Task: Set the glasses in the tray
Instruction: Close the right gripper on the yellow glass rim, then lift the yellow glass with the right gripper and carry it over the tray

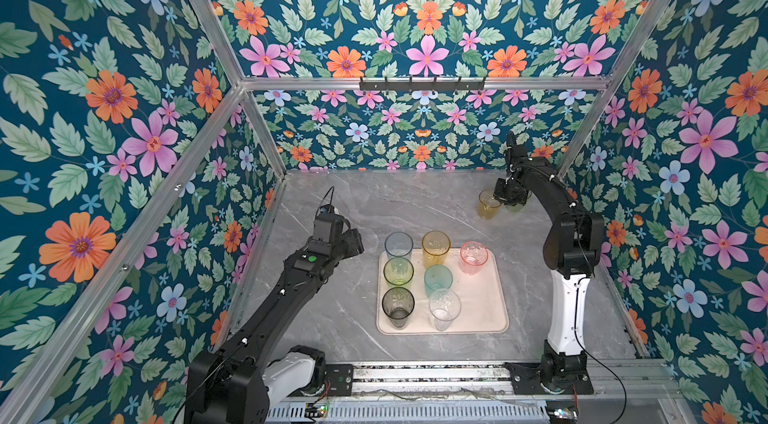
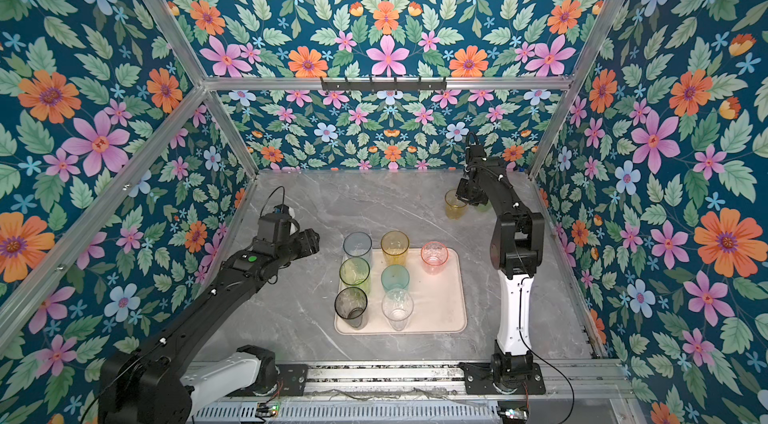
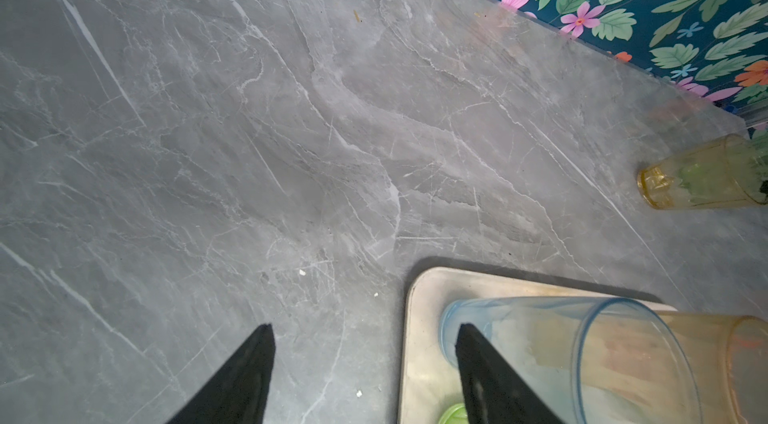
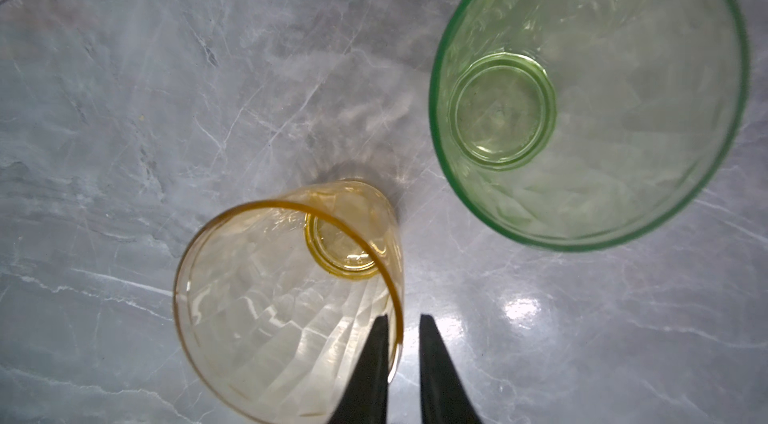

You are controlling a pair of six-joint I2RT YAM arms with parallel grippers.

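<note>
The beige tray [image 1: 486, 310] holds several glasses, among them a blue-grey one [image 1: 398, 245], a pink one [image 1: 473, 256] and a smoky one [image 1: 397, 305]. A short amber glass [image 4: 286, 297] stands upright on the table at the far right, beside a green glass [image 4: 590, 102]. My right gripper [image 4: 403, 318] straddles the amber glass's rim, one finger inside and one outside. Its jaws are narrowly apart, with a thin gap outside the wall. My left gripper [image 3: 365, 326] hangs open and empty over bare table by the tray's far left corner [image 3: 424, 318].
The grey marble table [image 1: 361, 210] is walled with floral panels on three sides. The amber and green glasses stand close to the back right corner and its metal post [image 1: 582, 143]. A rail with both arm bases [image 1: 432, 376] runs along the front.
</note>
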